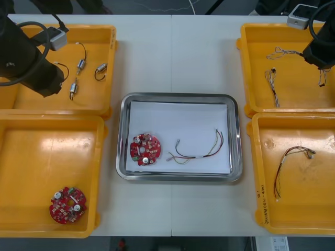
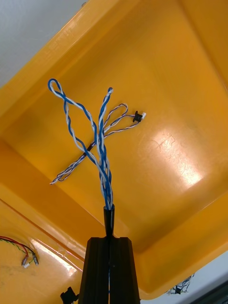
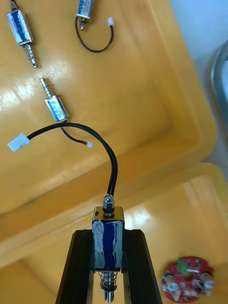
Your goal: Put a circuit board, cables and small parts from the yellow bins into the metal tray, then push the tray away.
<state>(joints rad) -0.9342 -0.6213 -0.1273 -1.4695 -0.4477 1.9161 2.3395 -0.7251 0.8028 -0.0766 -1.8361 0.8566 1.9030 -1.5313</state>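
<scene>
Loading step: left end effector (image 3: 108, 232) grips a metal part (image 3: 108, 247), right end effector (image 2: 109, 240) is closed on a blue-white cable (image 2: 104, 175); next should be carrying both to the tray (image 1: 122, 141)

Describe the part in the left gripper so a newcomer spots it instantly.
Go to the yellow bin of small metal parts on the robot's left. There the left gripper clamps one blue-wrapped metal part with a black cable. Its three neighbours lie loose on the bin floor.
</scene>
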